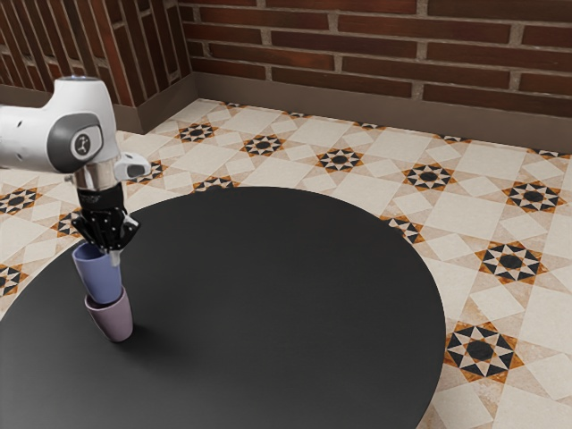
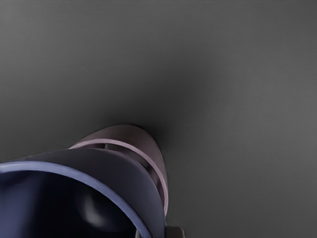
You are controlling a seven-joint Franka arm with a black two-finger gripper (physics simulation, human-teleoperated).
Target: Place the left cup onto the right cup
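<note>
here's the arm [image 1: 76, 134] coming in from the exterior view's left, its big white joint held high. the wrist [image 1: 96, 192] drops straight down from it, and the black tool [image 1: 107, 250] hangs below, pointing down, low on that same left side.

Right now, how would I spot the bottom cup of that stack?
Start at the round black table and look near its edge at the exterior view's left, under the gripper. Two cups stand nested there; yours is the mauve cup, resting on the table, with the blue cup sitting in its mouth.
</note>
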